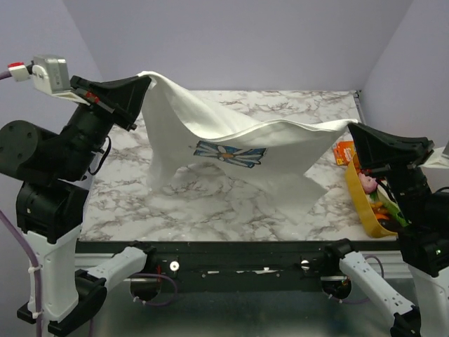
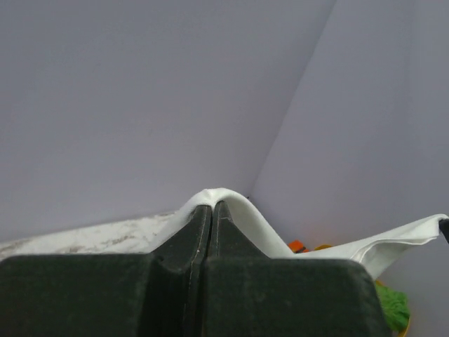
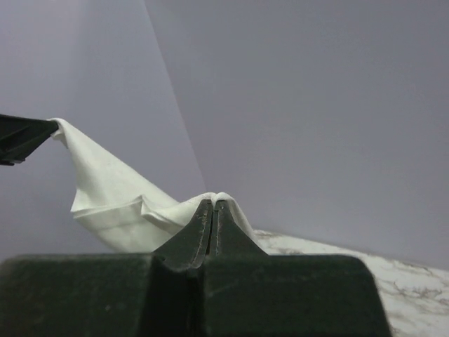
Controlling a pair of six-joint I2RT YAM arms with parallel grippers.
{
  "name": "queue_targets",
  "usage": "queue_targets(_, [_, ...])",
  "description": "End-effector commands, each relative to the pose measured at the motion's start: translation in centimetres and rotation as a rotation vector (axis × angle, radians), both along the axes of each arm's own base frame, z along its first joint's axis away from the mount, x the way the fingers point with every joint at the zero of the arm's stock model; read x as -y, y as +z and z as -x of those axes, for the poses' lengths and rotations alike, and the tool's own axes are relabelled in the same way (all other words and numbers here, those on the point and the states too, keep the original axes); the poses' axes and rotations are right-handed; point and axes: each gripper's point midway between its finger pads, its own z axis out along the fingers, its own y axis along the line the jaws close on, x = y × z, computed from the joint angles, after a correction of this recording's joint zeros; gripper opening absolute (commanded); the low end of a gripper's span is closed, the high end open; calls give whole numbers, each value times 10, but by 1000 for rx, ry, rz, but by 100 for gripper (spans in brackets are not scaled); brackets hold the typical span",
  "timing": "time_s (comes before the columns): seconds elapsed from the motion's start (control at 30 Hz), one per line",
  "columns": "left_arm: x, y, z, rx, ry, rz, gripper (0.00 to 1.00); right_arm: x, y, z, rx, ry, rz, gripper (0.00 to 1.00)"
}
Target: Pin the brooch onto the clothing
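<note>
The white T-shirt [image 1: 231, 140] hangs stretched in the air between both grippers, its lower folds resting on the marble table. Its blue-and-white flower print [image 1: 230, 154] faces the camera. My left gripper [image 1: 149, 78] is shut on the shirt's upper left corner, raised high; white cloth [image 2: 238, 210] wraps over its fingertips. My right gripper [image 1: 351, 127] is shut on the shirt's right edge, lower; cloth [image 3: 126, 203] drapes over its tips [image 3: 214, 203]. The left gripper's tip also shows in the right wrist view [image 3: 24, 133]. The brooch is out of view.
A yellow bowl [image 1: 365, 210] with colourful toys stands at the table's right edge under my right arm. An orange packet [image 1: 343, 152] lies behind it. The marble table [image 1: 140, 203] ends at a dark front rail. Grey walls enclose the back.
</note>
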Motion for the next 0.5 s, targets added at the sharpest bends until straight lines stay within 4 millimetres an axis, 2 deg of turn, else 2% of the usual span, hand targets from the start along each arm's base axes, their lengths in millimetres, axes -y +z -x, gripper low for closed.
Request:
queue_targets(0.0, [11, 21, 14, 60, -81, -22, 0, 5, 30, 36, 120, 27, 17, 0])
queue_targets(0.1, [16, 16, 6, 36, -95, -28, 0, 3, 32, 36, 118, 37, 19, 0])
queue_targets(0.17, [16, 12, -1, 18, -83, -31, 0, 3, 26, 28, 90, 22, 18, 1])
queue_targets(0.27, [15, -2, -22, -32, -37, -51, 0, 4, 9, -2, 4, -32, 16, 0])
queue_targets(0.3, [18, -10, -37, -62, -30, -68, 0, 3, 3, -13, -20, -47, 21, 0])
queue_targets(0.37, [18, -28, -59, -129, -2, -95, 0, 0, -17, -45, -102, -84, 28, 0])
queue_targets(0.4, [21, -42, -77, -173, 10, -110, 0, -3, -24, -57, -135, -88, 24, 0])
queue_targets(0.43, [21, -48, -88, -189, 31, -106, 0, -11, -39, -81, -195, -90, 36, 1])
queue_targets(0.47, [19, -53, -100, -205, 63, -94, 0, -15, -42, -92, -211, -92, 39, 1])
